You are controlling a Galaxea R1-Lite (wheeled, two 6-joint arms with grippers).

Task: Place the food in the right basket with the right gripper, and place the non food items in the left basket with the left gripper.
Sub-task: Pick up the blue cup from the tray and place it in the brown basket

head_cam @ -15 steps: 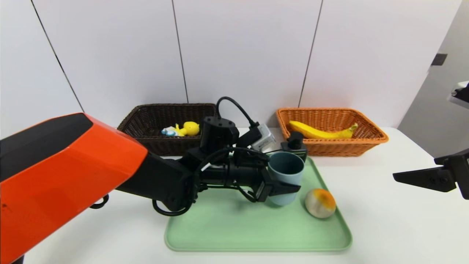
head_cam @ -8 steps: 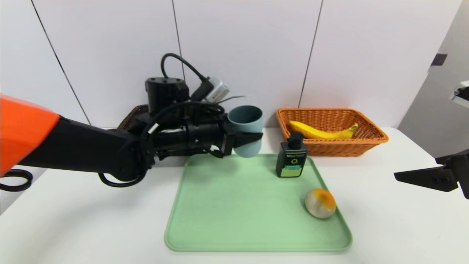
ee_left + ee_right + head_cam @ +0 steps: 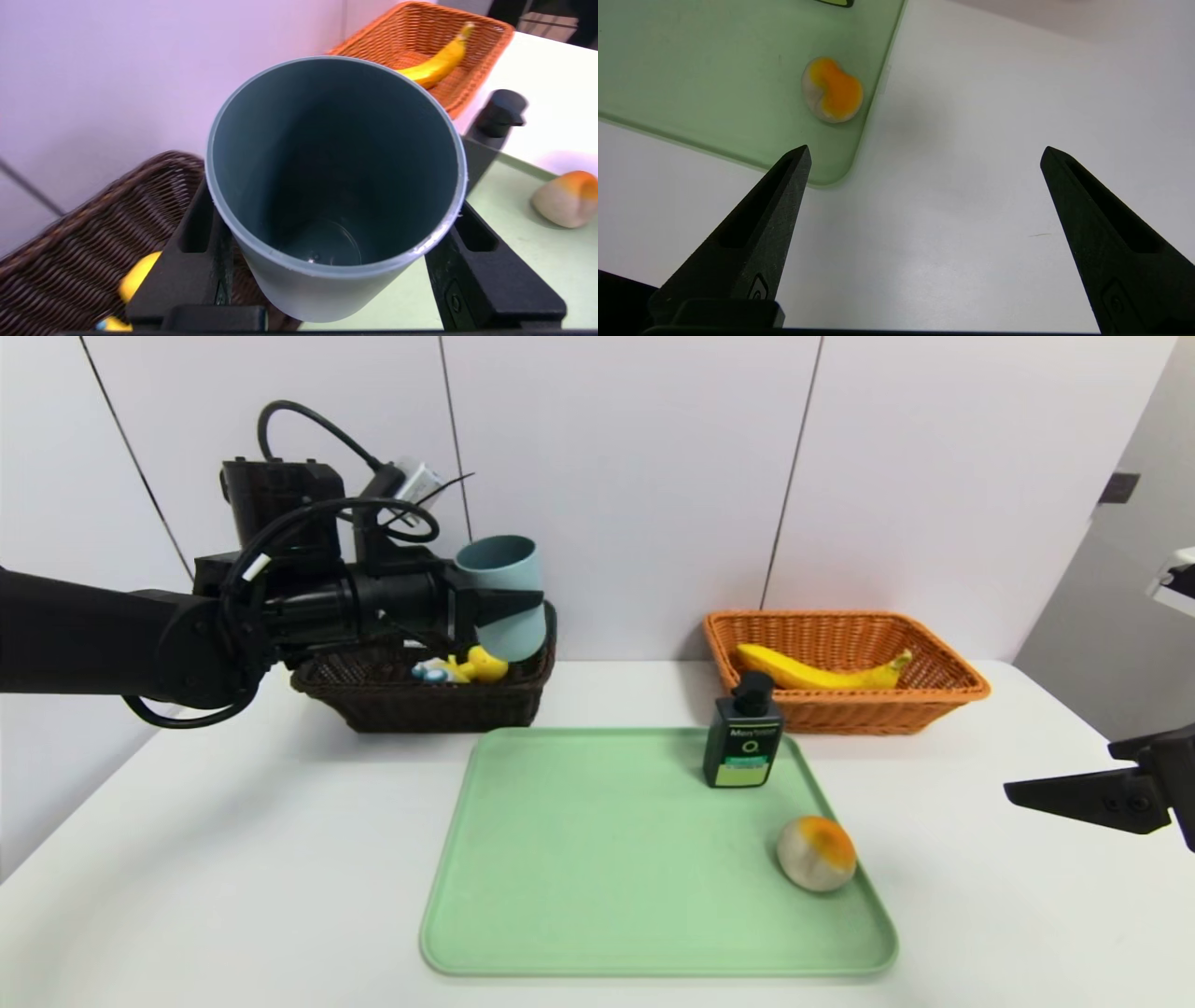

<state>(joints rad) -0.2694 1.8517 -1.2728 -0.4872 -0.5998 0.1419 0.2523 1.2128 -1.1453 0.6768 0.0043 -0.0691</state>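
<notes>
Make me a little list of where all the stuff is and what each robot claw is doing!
cup: grey-blue cup held in the left claw, above the dark basket
toy duck: yellow toy duck lying in the dark basket
banana: banana lying in the orange basket
pump bottle: pump bottle standing on the green tray
round fruit: round fruit on the tray near its right edge
right claw: right claw open, empty, above the table right of the tray

Head cam: high, facing fwd/down over tray (image 3: 579,896). Wrist cams: close, along fingers. All three share round fruit (image 3: 816,853) (image 3: 566,199) (image 3: 832,89).
</notes>
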